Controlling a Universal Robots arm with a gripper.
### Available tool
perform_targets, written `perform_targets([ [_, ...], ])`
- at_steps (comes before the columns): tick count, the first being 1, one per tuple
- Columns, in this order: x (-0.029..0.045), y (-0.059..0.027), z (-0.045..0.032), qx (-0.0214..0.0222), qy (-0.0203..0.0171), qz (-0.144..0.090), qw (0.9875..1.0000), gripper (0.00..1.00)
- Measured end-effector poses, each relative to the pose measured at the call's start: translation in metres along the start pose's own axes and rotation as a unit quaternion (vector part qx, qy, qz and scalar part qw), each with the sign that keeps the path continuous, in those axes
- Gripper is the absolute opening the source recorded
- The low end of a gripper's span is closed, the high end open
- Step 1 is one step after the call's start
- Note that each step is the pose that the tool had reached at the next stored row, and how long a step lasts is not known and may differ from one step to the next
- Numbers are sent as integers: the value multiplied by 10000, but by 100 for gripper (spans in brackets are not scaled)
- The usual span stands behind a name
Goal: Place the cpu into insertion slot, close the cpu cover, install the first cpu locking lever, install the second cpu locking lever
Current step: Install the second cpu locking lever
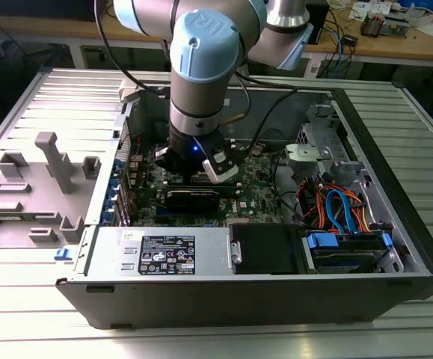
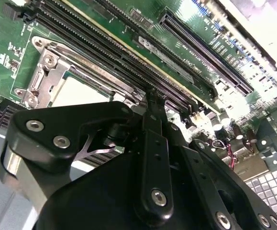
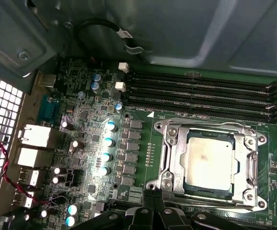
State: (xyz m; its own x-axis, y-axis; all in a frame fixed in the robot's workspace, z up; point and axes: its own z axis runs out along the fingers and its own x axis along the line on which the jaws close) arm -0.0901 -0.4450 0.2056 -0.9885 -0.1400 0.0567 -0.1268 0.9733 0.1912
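My fingers (image 2: 153, 103) are drawn together into a narrow point with nothing between them, tips hovering just beside the edge of the insertion slot (image 3: 169, 165). My gripper (image 1: 201, 158) is down inside the open computer case (image 1: 395, 187), low over the motherboard (image 3: 95, 143). The cpu (image 3: 209, 160) already lies flat in the slot, its dull silver top showing through the window of the cpu cover (image 3: 246, 139), which looks closed down over it. That chip I judge light, rigid and fragile, best taken only by its edges. The cover is thin, stiff sheet metal, springy; I would press on its rim, never through the window. Beyond run the long black memory slots (image 3: 200, 93).
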Motion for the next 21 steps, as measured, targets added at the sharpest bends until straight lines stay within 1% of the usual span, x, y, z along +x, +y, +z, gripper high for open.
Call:
perform_targets([
  [3,0,-2,14,-7,-1,1,10000,11],
  [8,-4,-1,48,-36,-5,-3,10000,11],
  [13,-5,5,65,-34,-3,-2,10000,11],
  [17,-6,6,73,-8,-1,0,10000,11],
  [21,-5,8,62,-10,-3,0,10000,11],
])
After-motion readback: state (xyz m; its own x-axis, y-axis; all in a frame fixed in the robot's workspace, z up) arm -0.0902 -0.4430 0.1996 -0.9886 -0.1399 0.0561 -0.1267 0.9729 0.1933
